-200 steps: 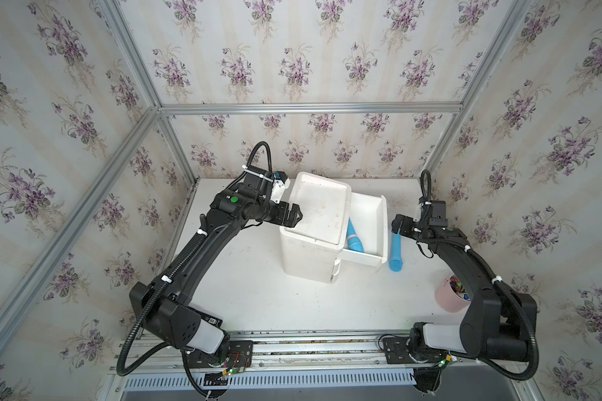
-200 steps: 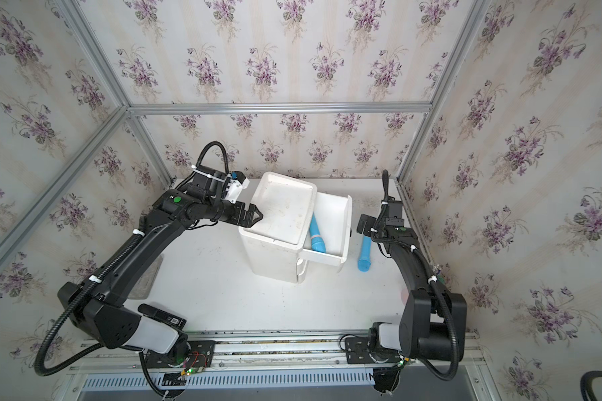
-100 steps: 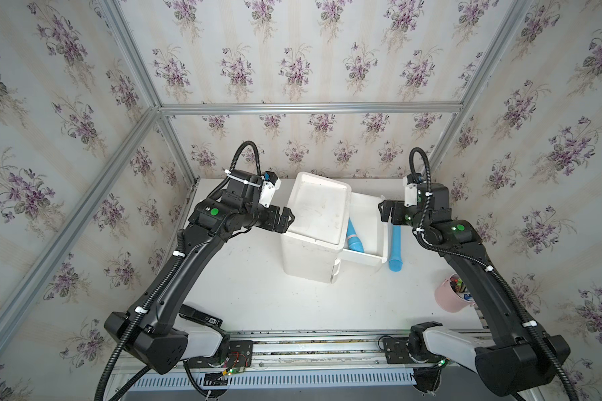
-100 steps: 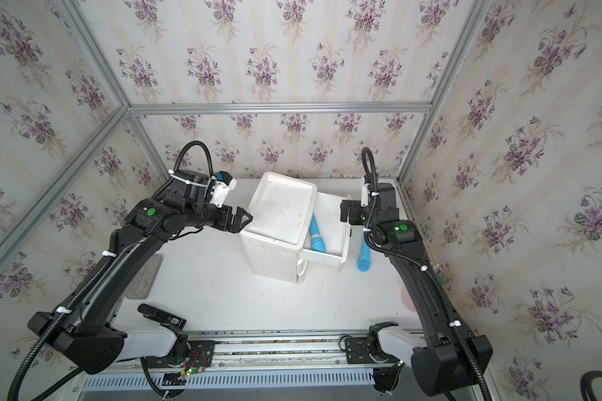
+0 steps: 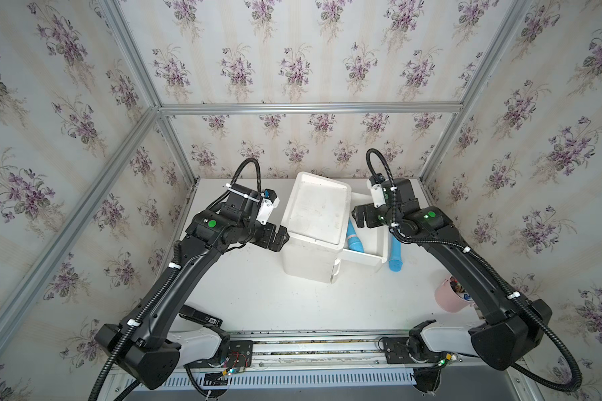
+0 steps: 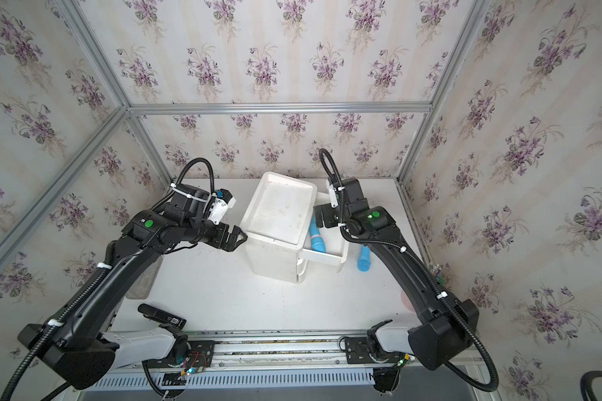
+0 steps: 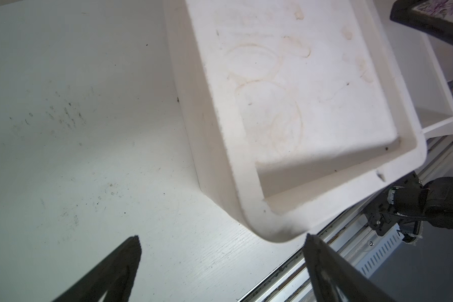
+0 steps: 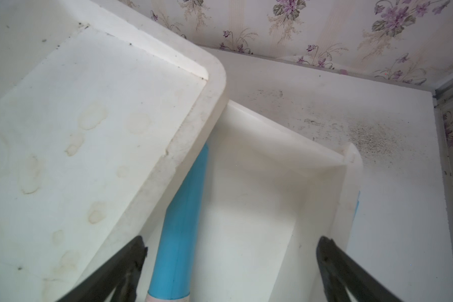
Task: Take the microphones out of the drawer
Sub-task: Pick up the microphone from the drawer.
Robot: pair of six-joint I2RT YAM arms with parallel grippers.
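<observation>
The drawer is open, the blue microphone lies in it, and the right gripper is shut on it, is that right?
No. The right gripper is open, jaws wide apart over the blue microphone, not shut on it; the right wrist view shows this. The drawer is open, the microphone inside.

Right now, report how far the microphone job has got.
Done: the white plastic drawer stands open, exposing the blue cylindrical microphone lying inside. In hand: the right gripper hangs open over the drawer, the microphone near one finger, not gripped. The left gripper is open beside the white cabinet, holding nothing. Left: close on the microphone and lift it out.
</observation>
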